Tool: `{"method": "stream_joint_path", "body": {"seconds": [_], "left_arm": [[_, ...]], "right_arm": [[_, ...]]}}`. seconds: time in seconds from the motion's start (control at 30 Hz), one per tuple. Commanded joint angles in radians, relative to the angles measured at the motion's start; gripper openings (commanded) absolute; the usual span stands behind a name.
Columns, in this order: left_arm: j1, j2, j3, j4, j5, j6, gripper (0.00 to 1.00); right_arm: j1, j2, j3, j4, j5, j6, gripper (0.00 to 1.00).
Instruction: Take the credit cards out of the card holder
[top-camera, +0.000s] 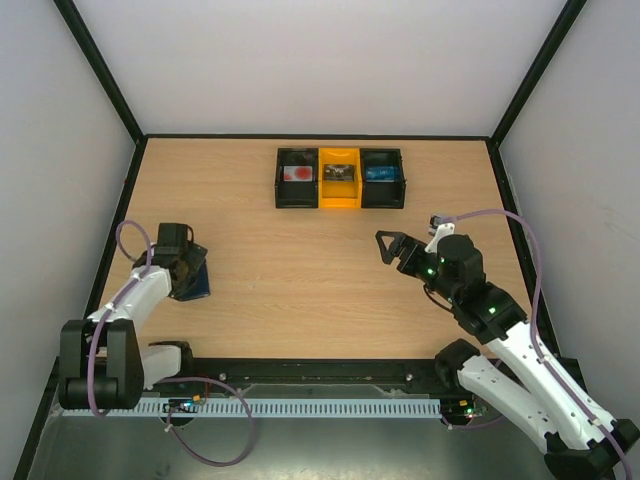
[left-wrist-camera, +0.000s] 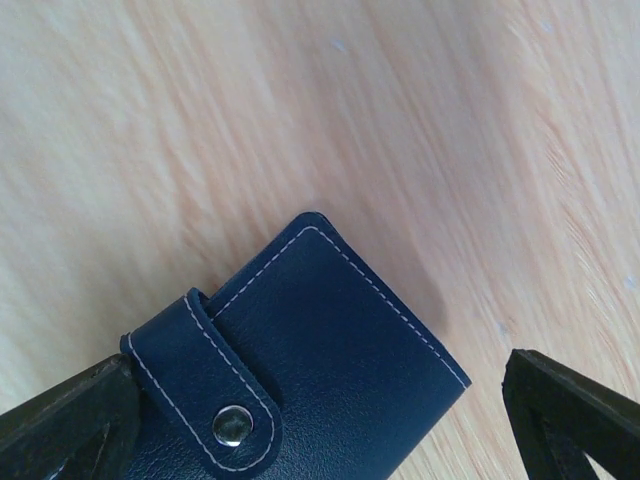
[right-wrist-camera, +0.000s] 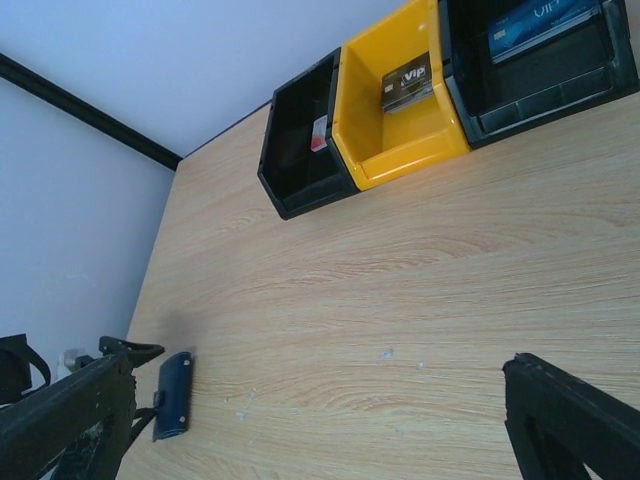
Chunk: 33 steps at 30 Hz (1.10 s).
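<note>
The card holder (left-wrist-camera: 330, 370) is a dark navy wallet lying flat on the wooden table, closed, with its tab snapped down by a metal stud. Anything inside it is hidden. My left gripper (left-wrist-camera: 315, 435) hangs open just above it, one finger on each side and neither touching it. From above, the card holder (top-camera: 203, 285) sits at the table's left, partly under the left gripper (top-camera: 185, 268). My right gripper (top-camera: 392, 252) is open and empty over the right-centre of the table, far from the card holder (right-wrist-camera: 175, 395). A blue credit card (top-camera: 381, 172) lies in the right black bin.
Three bins stand in a row at the back: a black one (top-camera: 297, 195) holding a red-and-white card, a yellow one (top-camera: 339, 198) holding a dark card (right-wrist-camera: 405, 82), and a black one (top-camera: 383, 196). Black rails edge the table, with white walls behind them.
</note>
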Motion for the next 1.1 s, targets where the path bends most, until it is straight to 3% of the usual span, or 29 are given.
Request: {"method": "stream_joint_path", "body": {"seconds": [0.0,0.27,0.47,0.67,0.8,0.9,0.97,1.07], "left_arm": [[-0.07,0.02,-0.029,0.067,0.045,0.002,0.99],[-0.213,0.047,-0.035,0.133,0.082,-0.037,0.93],[-0.384,0.078,-0.037,0.168,0.101,-0.11,0.93],[-0.568,0.124,-0.045,0.323,0.163,-0.124,0.86],[-0.593,0.123,-0.025,0.327,0.151,-0.096,0.82],[-0.592,0.09,-0.017,0.237,0.045,-0.099,0.8],[-0.573,0.078,-0.013,0.152,-0.027,-0.145,0.77],[-0.512,0.042,-0.069,0.167,-0.047,-0.162,0.71]], "right_arm": [[-0.003,-0.029,-0.016,-0.007,0.017,-0.01,0.98],[-0.003,-0.041,-0.014,-0.016,0.037,-0.021,0.98],[-0.002,-0.041,-0.024,-0.017,0.033,-0.016,0.98],[-0.003,-0.038,-0.041,-0.013,0.02,-0.008,0.98],[-0.003,-0.034,-0.049,-0.004,-0.007,0.002,0.98],[-0.003,-0.032,-0.06,0.006,-0.023,0.011,0.98],[-0.003,-0.032,-0.067,0.015,-0.036,0.019,0.98],[-0.002,-0.029,-0.073,0.032,-0.046,0.025,0.98]]}}
